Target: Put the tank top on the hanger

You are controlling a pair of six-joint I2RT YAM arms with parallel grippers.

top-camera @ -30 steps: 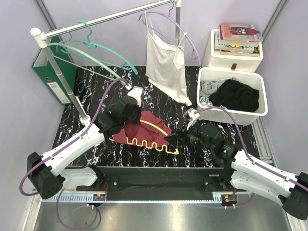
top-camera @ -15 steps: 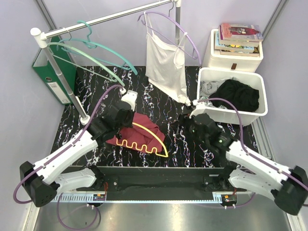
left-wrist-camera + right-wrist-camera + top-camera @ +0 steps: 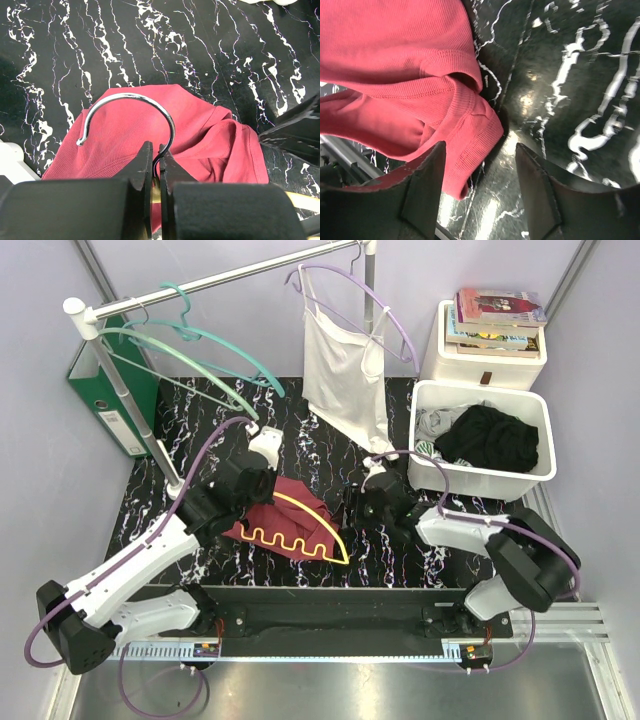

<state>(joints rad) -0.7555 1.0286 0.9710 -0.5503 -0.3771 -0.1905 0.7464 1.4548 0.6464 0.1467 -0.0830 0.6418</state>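
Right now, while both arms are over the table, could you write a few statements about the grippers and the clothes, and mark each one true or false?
1. The left gripper is shut on the hanger, at its metal hook. True.
2. The right gripper is shut on the tank top. False: it is open, with the tank top's edge close to its fingers.
3. The black garment lies in the white bin. True.
4. The tank top lies in that bin too. False: it lies on the table, with the hanger over it.
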